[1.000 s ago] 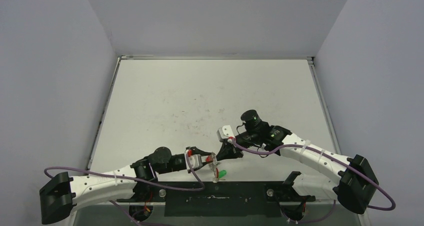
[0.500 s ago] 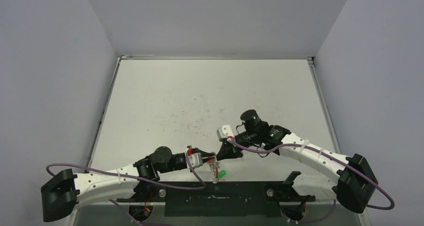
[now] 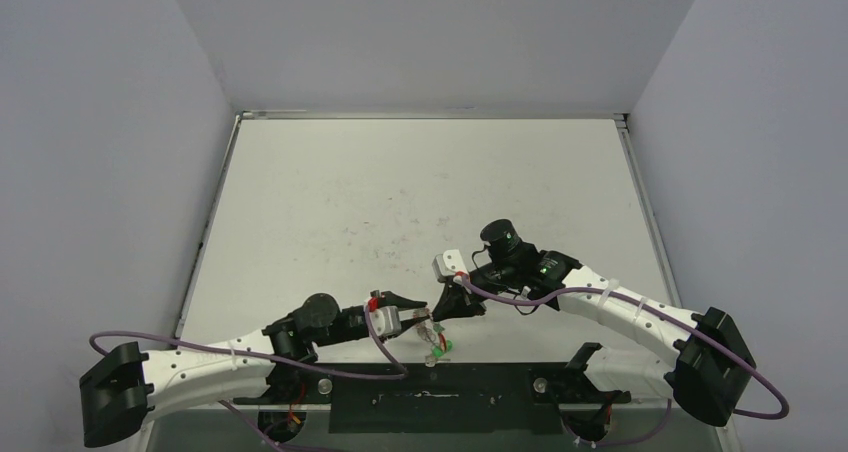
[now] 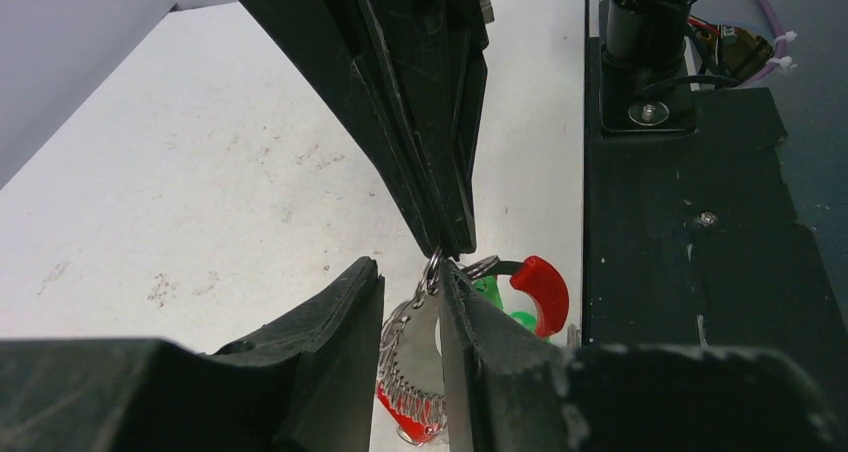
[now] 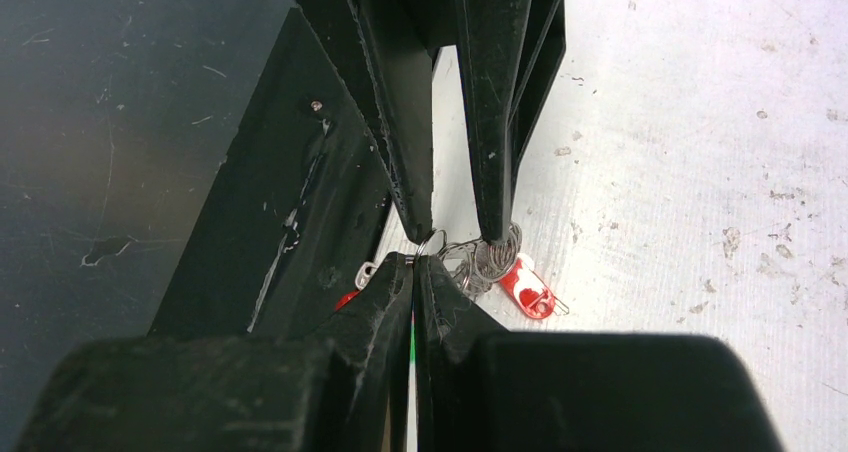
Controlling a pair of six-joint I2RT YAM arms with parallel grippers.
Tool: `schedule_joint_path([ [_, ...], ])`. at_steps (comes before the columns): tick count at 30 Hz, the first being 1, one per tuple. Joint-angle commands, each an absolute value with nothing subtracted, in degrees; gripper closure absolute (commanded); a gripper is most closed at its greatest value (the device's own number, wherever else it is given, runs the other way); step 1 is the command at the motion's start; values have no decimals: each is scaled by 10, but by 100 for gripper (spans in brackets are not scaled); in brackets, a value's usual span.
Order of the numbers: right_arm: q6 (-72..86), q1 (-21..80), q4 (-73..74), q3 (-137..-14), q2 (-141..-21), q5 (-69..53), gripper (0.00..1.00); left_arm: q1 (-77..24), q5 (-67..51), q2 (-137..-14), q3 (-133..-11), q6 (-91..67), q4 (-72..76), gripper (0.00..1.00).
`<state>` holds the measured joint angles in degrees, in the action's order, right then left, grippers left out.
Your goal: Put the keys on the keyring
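The keyring (image 4: 412, 390), silvery coil with a red part, sits between the fingers of my left gripper (image 4: 410, 272) but isn't gripped; its red sleeve (image 4: 540, 290) curves out to the right. Two green key heads (image 4: 490, 292) hang just behind it and show as two green specks in the top view (image 3: 441, 345). My right gripper (image 5: 415, 260) is shut, its tip pinching a small wire ring (image 4: 432, 267) at the top of the bundle. In the top view the left gripper (image 3: 422, 322) and right gripper (image 3: 438, 315) meet tip to tip near the table's front edge. The coil (image 5: 487, 255) shows in the right wrist view.
The black base plate (image 3: 450, 397) lies just in front of the grippers, close under the keys. A red tag (image 5: 527, 288) hangs at the coil. The white table (image 3: 400, 192) stretches away behind, walled on three sides.
The left arm has shifted slightly and the bundle has turned a little; the green key heads show more in the top view. Both grippers stay tip to tip.
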<state>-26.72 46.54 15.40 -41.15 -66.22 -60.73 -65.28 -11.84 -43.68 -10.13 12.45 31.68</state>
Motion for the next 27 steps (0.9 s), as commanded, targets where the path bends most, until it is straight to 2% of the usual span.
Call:
schedule_joint_path([
  [1, -268, 468, 113, -432, -650, -619, 100, -656, -120, -416, -127, 122, 335, 76],
  [4, -263, 467, 108, -431, -649, -618, 100, -656, -121, -414, -126, 122, 332, 83],
  [6, -261, 467, 105, -430, -649, -617, 100, -656, -122, -418, -127, 122, 331, 84],
  [12, -257, 468, 102, -430, -647, -616, 100, -656, -120, -441, -133, 123, 337, 77],
  [15, -256, 467, 102, -428, -648, -613, 100, -656, -122, -453, -135, 126, 346, 77],
  [17, -256, 467, 103, -427, -648, -611, 100, -656, -123, -458, -137, 128, 349, 82],
  [20, -256, 467, 103, -425, -648, -604, 100, -656, -123, -455, -138, 128, 349, 100],
  [22, -256, 467, 104, -424, -646, -596, 100, -656, -120, -448, -137, 125, 344, 100],
  [27, -250, 467, 103, -420, -630, -555, 78, -656, -91, -415, -144, 103, 299, 100],
])
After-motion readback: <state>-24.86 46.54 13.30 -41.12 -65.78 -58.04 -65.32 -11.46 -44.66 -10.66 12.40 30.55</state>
